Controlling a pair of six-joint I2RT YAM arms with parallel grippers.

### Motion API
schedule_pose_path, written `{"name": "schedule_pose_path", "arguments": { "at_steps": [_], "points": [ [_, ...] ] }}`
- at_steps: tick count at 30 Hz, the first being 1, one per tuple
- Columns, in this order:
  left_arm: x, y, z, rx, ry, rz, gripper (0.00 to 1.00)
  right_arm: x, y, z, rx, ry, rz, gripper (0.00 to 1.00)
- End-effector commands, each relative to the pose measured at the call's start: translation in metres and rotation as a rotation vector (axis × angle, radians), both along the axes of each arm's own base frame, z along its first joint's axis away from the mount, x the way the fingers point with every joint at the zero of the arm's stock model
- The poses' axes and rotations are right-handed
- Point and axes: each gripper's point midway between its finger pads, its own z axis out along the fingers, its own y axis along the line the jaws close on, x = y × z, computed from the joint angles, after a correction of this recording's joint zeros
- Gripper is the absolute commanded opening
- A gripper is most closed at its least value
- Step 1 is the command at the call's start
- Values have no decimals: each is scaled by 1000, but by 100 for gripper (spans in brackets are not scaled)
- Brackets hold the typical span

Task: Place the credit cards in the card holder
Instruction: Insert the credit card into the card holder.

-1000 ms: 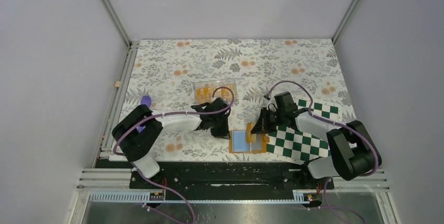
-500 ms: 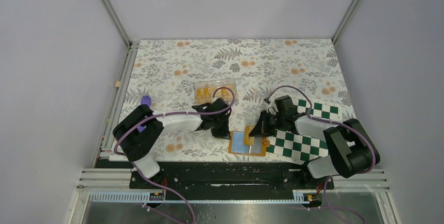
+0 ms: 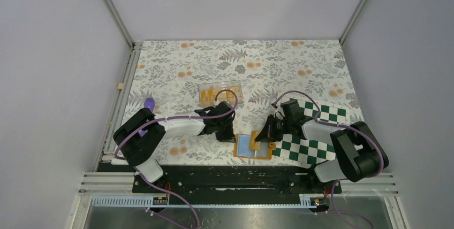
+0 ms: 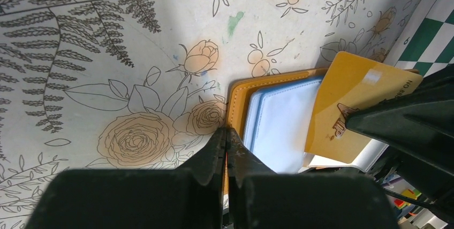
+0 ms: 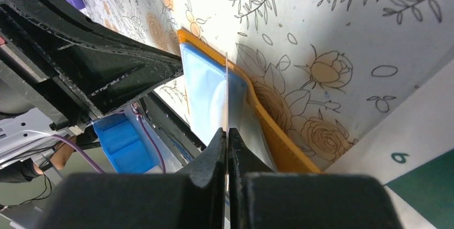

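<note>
The card holder (image 3: 247,146) lies open near the table's front edge, orange with light-blue pockets. My left gripper (image 3: 231,136) is shut on its left orange rim, as the left wrist view shows for gripper (image 4: 226,132) and card holder (image 4: 278,116). My right gripper (image 3: 263,134) is shut on one orange-yellow credit card (image 3: 256,140) and holds it tilted over the right blue pocket. In the right wrist view the card (image 5: 226,84) is edge-on between the fingers of the gripper (image 5: 226,132), with its far end at the card holder's pocket (image 5: 206,84). The left wrist view shows the card's face (image 4: 353,106).
A clear plastic box (image 3: 219,94) holding more orange cards stands behind the left gripper. A green-and-white chequered board (image 3: 305,150) lies right of the card holder under the right arm. A purple object (image 3: 149,102) lies at the left.
My right gripper has moved down and slightly left with the card, toward the card holder's pocket. The card holder has turned a little. The left gripper has stayed on its rim.
</note>
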Motion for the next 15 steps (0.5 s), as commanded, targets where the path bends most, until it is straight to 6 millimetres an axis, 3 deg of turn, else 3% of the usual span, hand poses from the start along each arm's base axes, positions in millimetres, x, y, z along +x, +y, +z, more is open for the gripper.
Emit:
{"name": "schedule_pose_path", "arguments": {
  "at_steps": [1, 7, 15],
  "points": [
    [-57, 94, -61, 393, 163, 4, 0, 21, 2, -4, -24, -55, -20, 0],
    [-56, 106, -61, 437, 145, 34, 0, 36, 8, -11, -16, -47, -39, 0],
    [-60, 119, -64, 481, 143, 57, 0, 31, 8, -3, -4, -37, -38, 0]
  ]
}}
